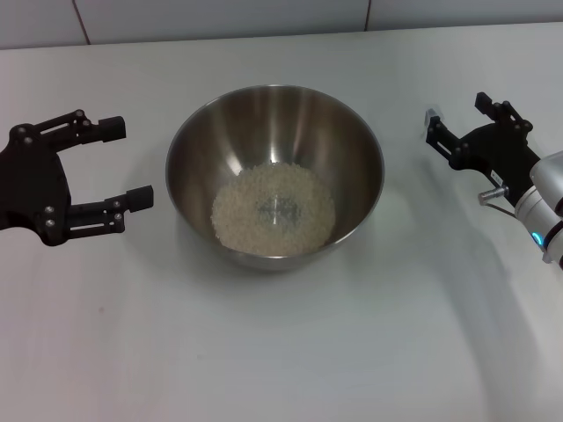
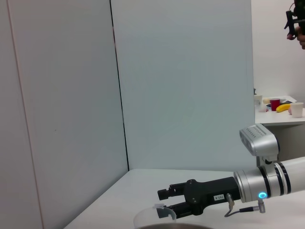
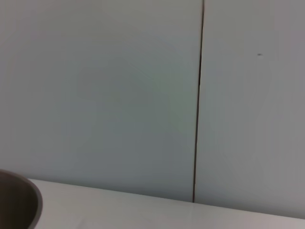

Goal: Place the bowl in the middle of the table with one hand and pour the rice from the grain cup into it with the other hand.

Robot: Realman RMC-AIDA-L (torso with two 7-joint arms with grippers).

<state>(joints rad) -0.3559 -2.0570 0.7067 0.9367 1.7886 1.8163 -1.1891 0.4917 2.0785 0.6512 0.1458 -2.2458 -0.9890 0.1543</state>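
The steel bowl (image 1: 352,141) stands in the middle of the white table (image 1: 281,352) with a flat heap of rice (image 1: 237,211) on its bottom. My left gripper (image 1: 127,163) is open and empty just left of the bowl, apart from its rim. My right gripper (image 1: 457,117) is to the right of the bowl, above the table. It is open and has let go of the clear grain cup (image 1: 431,115), which is nearly see-through and looks empty. The left wrist view shows that gripper (image 2: 167,200) with the cup's rim (image 2: 162,210) at its fingers. The bowl's edge (image 3: 19,200) shows in the right wrist view.
A pale wall (image 1: 220,18) runs along the table's far edge. In the left wrist view a distant side table (image 2: 281,117) carries cups and a banana.
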